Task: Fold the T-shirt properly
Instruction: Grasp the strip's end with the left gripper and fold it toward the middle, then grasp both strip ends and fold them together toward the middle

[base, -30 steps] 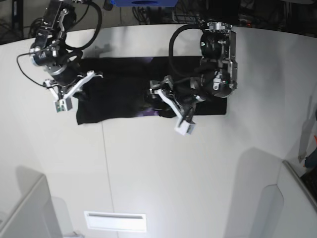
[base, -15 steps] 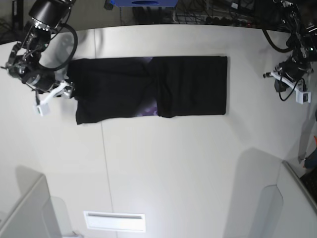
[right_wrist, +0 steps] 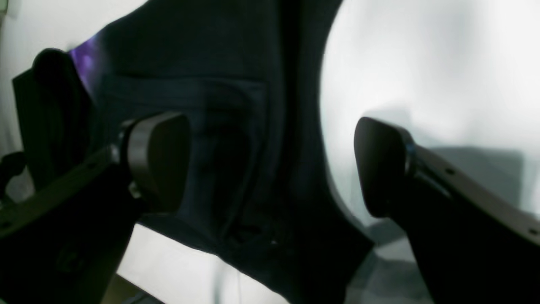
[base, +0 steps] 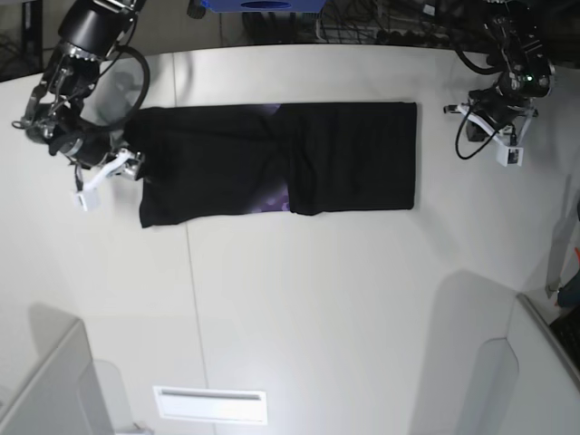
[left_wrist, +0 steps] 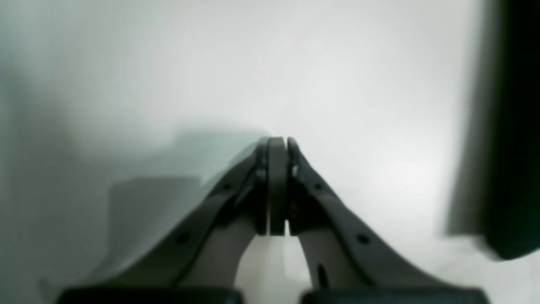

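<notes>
The T-shirt (base: pixel 276 159) is laid flat as a long black band across the far part of the white tabletop (base: pixel 317 308). The right gripper (base: pixel 107 177) is held at its left end, jaws spread wide. The left gripper (base: pixel 504 138) is kept right of it, jaws closed, empty.

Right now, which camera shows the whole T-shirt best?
The base view: the T-shirt lies there complete, a long black strip on the table. The right wrist view shows only one dark end between the open right gripper. The left wrist view shows only a blurred black edge at right.
</notes>
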